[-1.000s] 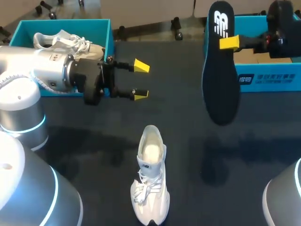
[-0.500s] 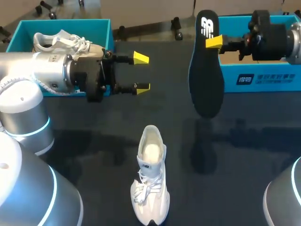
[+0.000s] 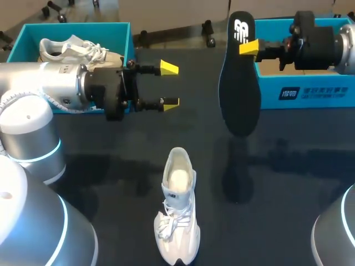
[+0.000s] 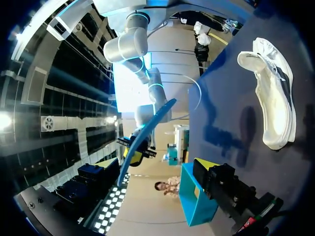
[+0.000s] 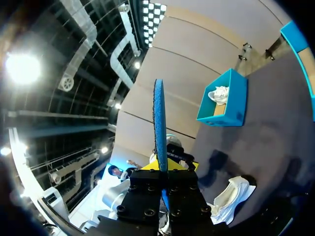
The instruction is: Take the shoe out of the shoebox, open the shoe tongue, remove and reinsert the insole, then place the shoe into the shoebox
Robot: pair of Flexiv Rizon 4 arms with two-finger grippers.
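Note:
A white shoe (image 3: 177, 205) lies on the dark table near the front middle, its opening facing the back. High above the table hangs a black insole (image 3: 239, 83), heel end up, with my right gripper (image 3: 249, 47) shut on its upper part. In the right wrist view the insole (image 5: 159, 123) shows edge-on between the yellow tips, with the shoe (image 5: 229, 196) below it. My left gripper (image 3: 169, 86) stands open and holds nothing, left of the insole and above the table. The left wrist view shows the shoe (image 4: 273, 98) and the insole (image 4: 145, 135) ahead.
A teal shoebox (image 3: 119, 33) at the back left holds a second white shoe (image 3: 72, 49). Another teal shoebox (image 3: 310, 91) stands at the back right, behind my right arm.
My right arm has carried the insole leftward, from in front of the right shoebox toward the table's middle. My left gripper has shifted only slightly and stays open.

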